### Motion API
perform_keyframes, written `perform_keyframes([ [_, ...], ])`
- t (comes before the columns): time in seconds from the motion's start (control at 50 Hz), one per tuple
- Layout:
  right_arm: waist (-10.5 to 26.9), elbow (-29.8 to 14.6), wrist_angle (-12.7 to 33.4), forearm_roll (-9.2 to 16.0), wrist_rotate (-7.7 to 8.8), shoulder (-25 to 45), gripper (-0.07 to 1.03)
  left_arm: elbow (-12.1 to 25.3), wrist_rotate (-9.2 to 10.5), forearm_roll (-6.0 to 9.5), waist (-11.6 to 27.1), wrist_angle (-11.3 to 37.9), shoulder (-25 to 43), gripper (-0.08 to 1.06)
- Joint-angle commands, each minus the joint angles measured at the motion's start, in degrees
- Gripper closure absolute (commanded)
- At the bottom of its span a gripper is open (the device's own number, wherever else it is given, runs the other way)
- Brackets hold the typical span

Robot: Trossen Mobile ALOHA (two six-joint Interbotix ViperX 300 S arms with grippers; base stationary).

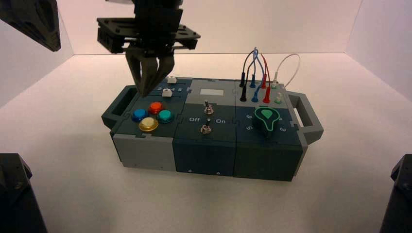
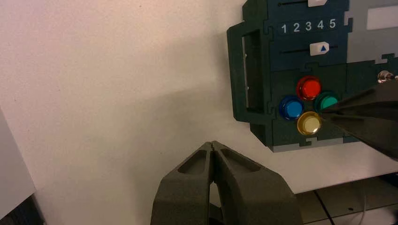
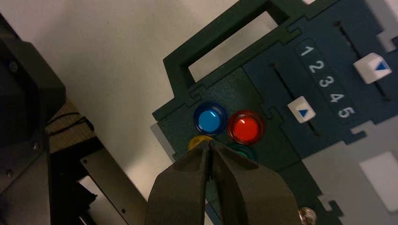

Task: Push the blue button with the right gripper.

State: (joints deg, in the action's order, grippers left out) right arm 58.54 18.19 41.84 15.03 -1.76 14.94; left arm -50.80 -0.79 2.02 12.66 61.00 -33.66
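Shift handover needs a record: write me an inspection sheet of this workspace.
Surface: white table, bare around the box.
Job's things: blue button unpressed, beside red, teal and yellow buttons.
Clutter: nothing seen.
Grippers: right gripper shut, above the button cluster, not touching; left gripper shut, off the box's left.
Cables: black, blue, red, white wires plugged in at the box's right rear.
Surroundings: white walls.

My black right tool (image 3: 209, 146) hides most of the round yellow button (image 3: 199, 140) and the teal-green button (image 3: 242, 151). My left tool (image 1: 34, 19) is cut off by the high view's edge.
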Motion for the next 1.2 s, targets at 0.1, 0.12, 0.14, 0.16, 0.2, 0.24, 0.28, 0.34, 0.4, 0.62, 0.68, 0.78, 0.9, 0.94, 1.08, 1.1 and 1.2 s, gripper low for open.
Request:
perform_keyframes([
  [0.1,0.62,-2.72,0.53,1.32,0.09,1.67,0.99,0.88,-0.09,-0.09,0.00,-0.18,-0.53,1.01],
  [0.12,0.62,-2.72,0.53,1.32,0.09,1.67,0.99,0.88,-0.18,-0.09,0.00,-0.18,-0.53,1.01],
  [0.14,0.70,-2.81,0.53,1.49,0.09,2.02,0.99,0.88,-0.18,-0.09,0.00,-0.18,-0.53,1.01],
  [0.16,0.62,-2.90,0.53,1.49,0.09,2.29,0.99,0.88,-0.18,-0.09,0.00,-0.18,-0.53,1.01],
  [0.2,0.70,-2.99,0.53,1.49,0.09,2.55,0.99,0.88,-0.18,-0.09,0.00,-0.18,-0.53,1.01],
  [0.24,0.62,-3.16,0.53,1.49,0.09,2.90,0.99,0.88,-0.18,-0.09,0.00,-0.18,-0.53,1.01],
  [0.28,0.70,-3.25,0.53,1.49,0.09,3.08,0.99,0.88,-0.18,-0.09,0.00,-0.18,-0.53,1.01],
  [0.34,0.62,-3.52,0.53,1.49,0.09,3.52,0.99,0.79,-0.18,-0.09,0.00,-0.18,-0.53,1.01],
  [0.4,0.62,-3.78,0.53,1.49,0.09,3.78,0.99,0.79,-0.18,-0.09,0.00,-0.18,-0.53,1.01],
  [0.62,0.70,-4.22,0.53,1.76,0.09,5.10,0.99,0.70,-0.26,-0.09,0.00,-0.44,-0.35,1.01],
  [0.68,0.62,-4.04,0.62,1.76,0.09,5.36,0.99,0.70,-0.26,0.00,0.00,-0.53,-0.18,1.01],
  [0.78,0.53,-3.43,0.79,1.41,-0.26,4.04,0.99,0.79,-0.26,-0.09,0.00,-0.53,0.00,1.01],
  [0.9,-0.44,-3.78,2.90,1.32,-0.88,0.79,0.99,0.79,-0.18,-0.09,0.00,-0.53,-0.18,1.01],
  [0.94,-0.62,-4.04,3.78,1.32,-1.05,-0.09,0.99,0.70,-0.18,0.00,0.00,-0.53,-0.35,1.01],
  [1.08,-0.70,-3.96,4.75,1.32,-1.85,-0.79,0.99,0.53,-0.09,0.00,0.35,-0.79,-0.26,1.01],
  [1.1,-0.70,-3.96,4.75,1.41,-1.93,-0.97,0.99,0.53,-0.18,0.00,0.35,-0.70,-0.26,1.01],
  [1.2,-0.79,-3.78,4.75,1.49,-2.02,-0.79,0.99,0.53,-0.18,0.00,0.53,-0.70,-0.09,1.01],
])
